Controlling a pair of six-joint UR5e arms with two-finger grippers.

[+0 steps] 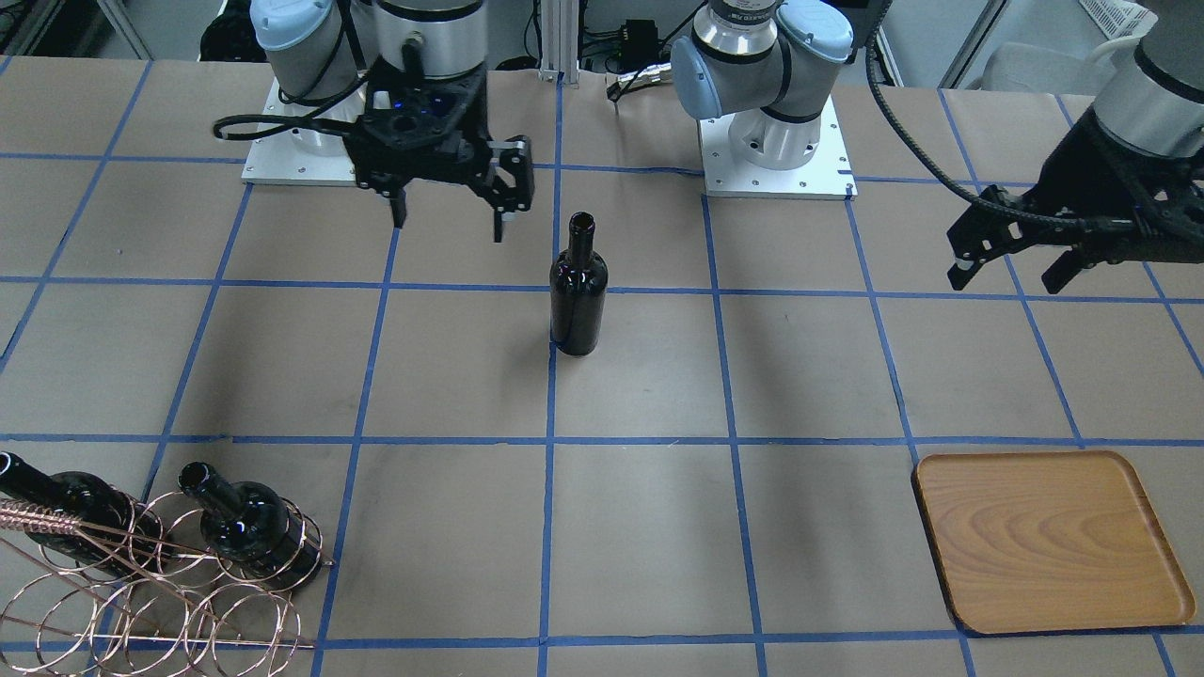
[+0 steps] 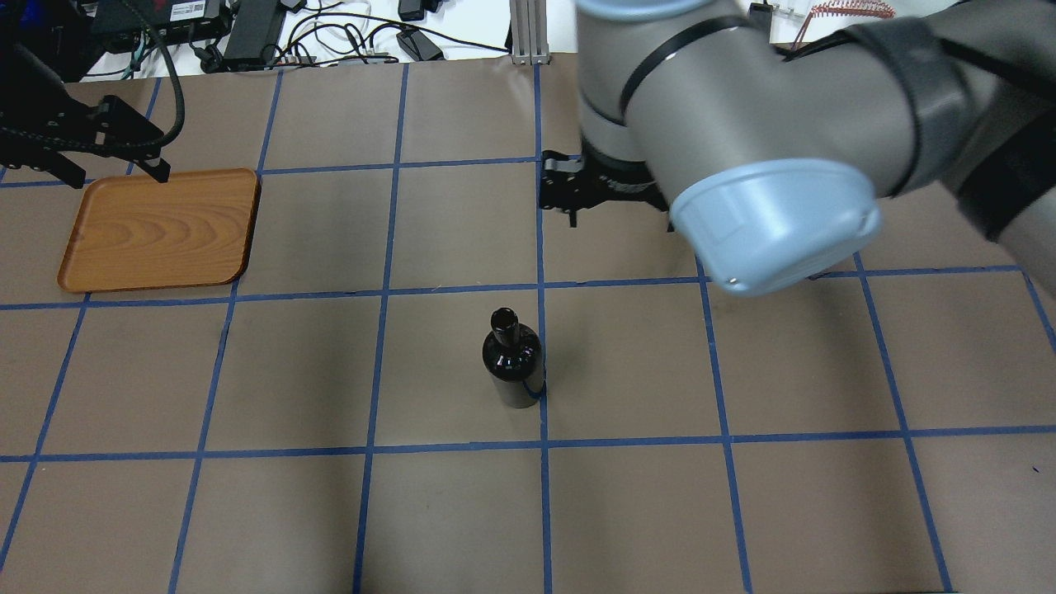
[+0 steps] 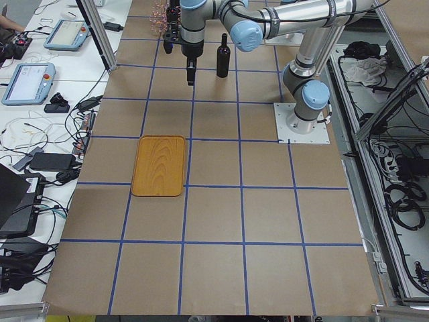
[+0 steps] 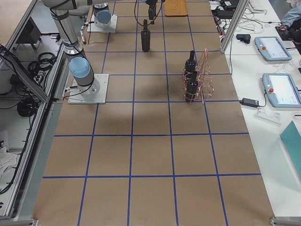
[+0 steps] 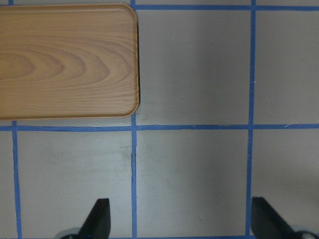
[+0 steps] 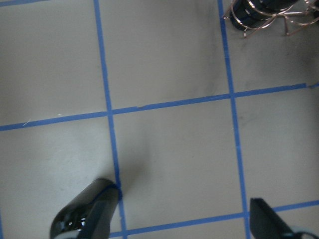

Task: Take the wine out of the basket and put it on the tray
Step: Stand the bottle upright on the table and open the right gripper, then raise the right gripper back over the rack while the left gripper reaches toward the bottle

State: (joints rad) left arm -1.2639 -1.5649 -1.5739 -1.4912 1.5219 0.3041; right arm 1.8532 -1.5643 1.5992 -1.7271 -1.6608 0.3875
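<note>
Wine point(image 1: 578, 291) on table point(image 1: 451, 376); two bottles point(image 1: 249, 531) in basket point(image 1: 52, 516)

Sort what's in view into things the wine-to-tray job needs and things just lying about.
Job: upright bottle; bottle in the basket; second bottle in the basket; basket; tray; left gripper, open; right gripper, open.
Lying about: control tablets; cables.

Dark wine bottle point(image 1: 578, 301) stands upright mid-table, well apart from copper basket point(image 1: 160, 583) and wooden tray point(image 1: 1053, 541)
</note>
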